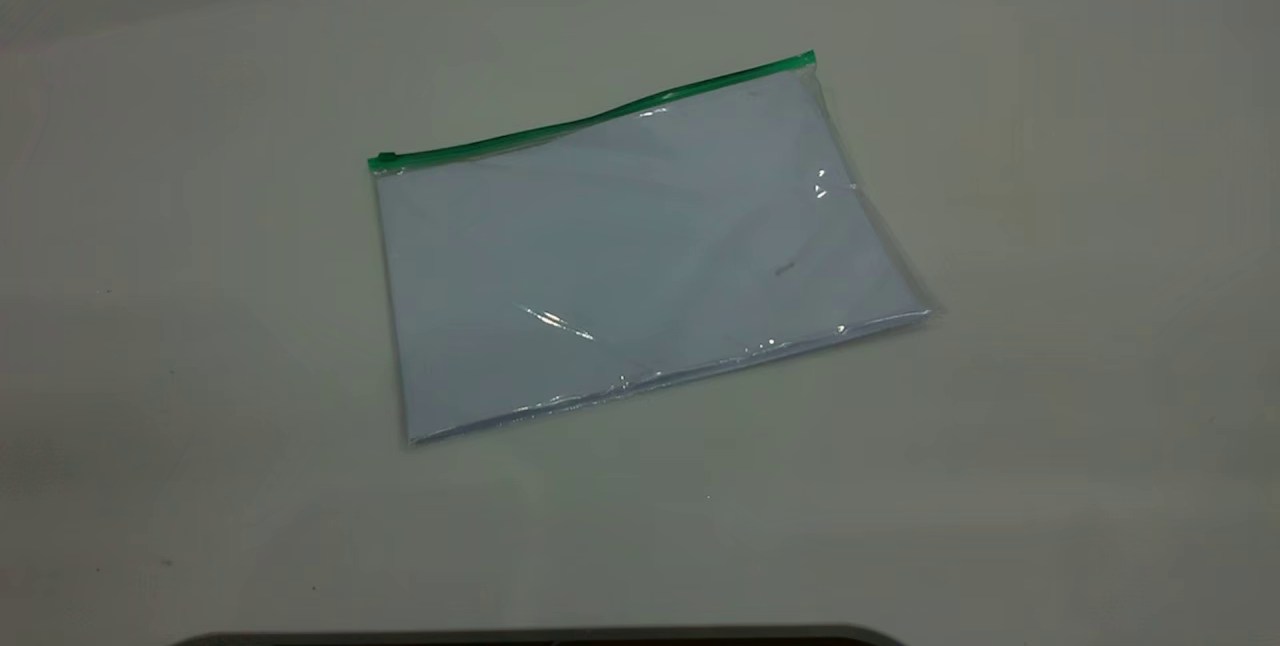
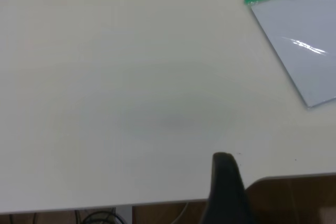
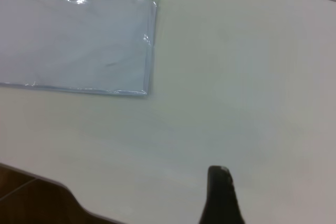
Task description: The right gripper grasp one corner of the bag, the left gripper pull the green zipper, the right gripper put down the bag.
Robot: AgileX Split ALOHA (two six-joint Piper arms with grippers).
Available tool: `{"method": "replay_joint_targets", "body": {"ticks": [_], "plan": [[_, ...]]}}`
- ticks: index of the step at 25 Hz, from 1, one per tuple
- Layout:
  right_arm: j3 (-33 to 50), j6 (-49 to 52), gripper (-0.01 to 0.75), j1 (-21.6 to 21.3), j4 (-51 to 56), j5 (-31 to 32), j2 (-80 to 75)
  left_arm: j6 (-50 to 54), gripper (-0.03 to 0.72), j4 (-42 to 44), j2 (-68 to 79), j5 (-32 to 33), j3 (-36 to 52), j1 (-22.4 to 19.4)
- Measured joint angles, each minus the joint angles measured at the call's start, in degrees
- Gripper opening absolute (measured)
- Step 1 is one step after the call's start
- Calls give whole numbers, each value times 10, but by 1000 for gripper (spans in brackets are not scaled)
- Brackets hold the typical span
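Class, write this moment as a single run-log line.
bag: flat on table | green zipper: slider at left end | left gripper: away, untouched | right gripper: away

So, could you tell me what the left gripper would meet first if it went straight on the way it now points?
Probably only bare table. The left gripper points past the bag, which lies off to one side, though depth is hard to judge.
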State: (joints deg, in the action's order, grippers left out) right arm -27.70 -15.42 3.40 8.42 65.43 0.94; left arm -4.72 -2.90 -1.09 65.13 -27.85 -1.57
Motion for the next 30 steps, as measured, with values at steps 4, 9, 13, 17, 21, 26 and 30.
{"method": "replay_joint_targets", "body": {"ticks": [4,9,13,17,21,26,30], "plan": [[0,0,578,-10,0,0,0,0,588,0,0,0,0,0],[0,28,578,-13,-17,0,0,0,588,0,0,0,0,0],[0,91,578,-13,-62,-3,0,-1,588,0,0,0,0,0],[0,109,578,-13,-73,-4,0,-1,588,0,0,0,0,0],[0,111,578,-13,-73,-4,0,-1,588,0,0,0,0,0],[0,111,578,-13,-73,-4,0,-1,588,0,0,0,0,0],[0,111,578,-13,-73,-4,0,-1,588,0,0,0,0,0]]}}
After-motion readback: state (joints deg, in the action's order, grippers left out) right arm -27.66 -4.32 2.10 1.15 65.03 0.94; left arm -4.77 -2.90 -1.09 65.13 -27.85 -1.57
